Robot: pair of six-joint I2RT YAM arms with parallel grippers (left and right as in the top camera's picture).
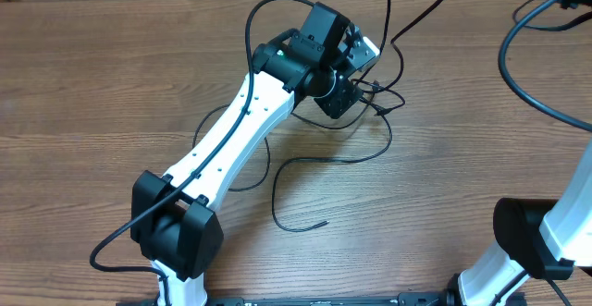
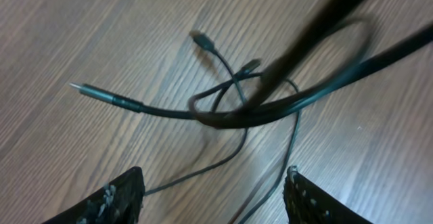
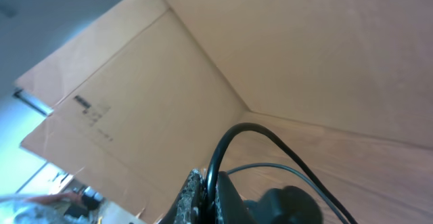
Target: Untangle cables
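Cables (image 2: 203,116) tangled on wooden table (image 2: 81,34) beneath left hand (image 2: 211,183), partly open, empty; right hand (image 3: 199,197) state unclear.

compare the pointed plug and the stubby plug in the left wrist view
The pointed plug is long, slim and pale-tipped, lying nearly level on a thicker cord. The stubby plug is short, dark and angled up-left on a thinner cord. Both lie on the table, their cords running into the same tangle.
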